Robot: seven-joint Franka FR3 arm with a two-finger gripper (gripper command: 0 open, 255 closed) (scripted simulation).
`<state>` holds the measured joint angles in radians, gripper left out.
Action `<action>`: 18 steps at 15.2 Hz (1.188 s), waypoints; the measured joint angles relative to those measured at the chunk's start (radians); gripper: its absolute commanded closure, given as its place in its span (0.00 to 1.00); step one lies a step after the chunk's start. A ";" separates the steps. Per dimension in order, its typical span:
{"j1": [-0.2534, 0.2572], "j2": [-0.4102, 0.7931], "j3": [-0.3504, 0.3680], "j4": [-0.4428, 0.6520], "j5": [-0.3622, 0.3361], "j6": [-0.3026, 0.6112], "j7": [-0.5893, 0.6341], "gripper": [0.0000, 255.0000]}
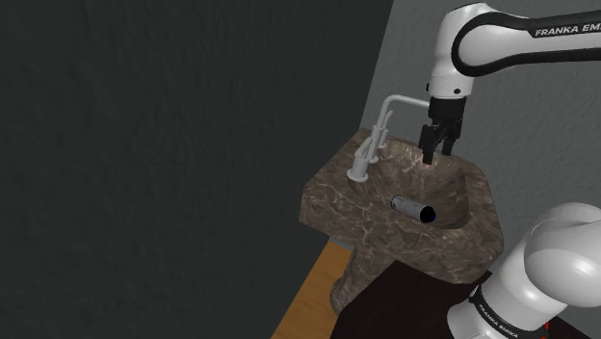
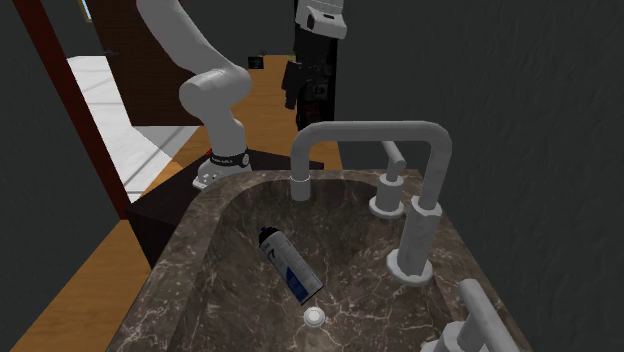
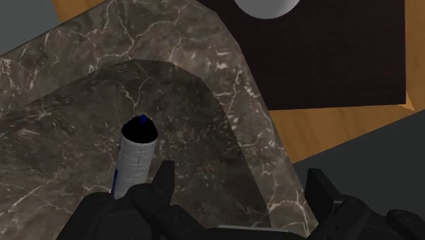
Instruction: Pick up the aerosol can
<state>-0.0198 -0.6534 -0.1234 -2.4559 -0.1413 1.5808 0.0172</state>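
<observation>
Gripper (image 1: 434,152) wide open, empty, upper right of shoulder view. Aerosol can (image 1: 414,207) lying sideways in sink (image 1: 337,207), mid-frame. Risk: off-centre descent nudging it rolling, or clipping faucet (image 1: 385,111).

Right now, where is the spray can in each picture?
Shoulder view: the aerosol can lies in the sink, below the gripper.
Second exterior view: the can lies diagonally, near the drain.
Wrist view: the can, just beyond one finger.
Shared landmark: the dark marbled sink.
</observation>
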 measured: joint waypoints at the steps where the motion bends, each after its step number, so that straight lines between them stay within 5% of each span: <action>1: -0.006 0.030 -0.016 -0.006 -0.008 0.028 -0.010 0.00; 11: -0.070 0.352 -0.171 0.004 -0.067 0.264 -0.133 0.00; 18: -0.100 0.635 -0.240 0.078 -0.034 0.413 -0.216 0.00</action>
<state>-0.1200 -0.0184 -0.3635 -2.3780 -0.1754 1.9938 -0.1987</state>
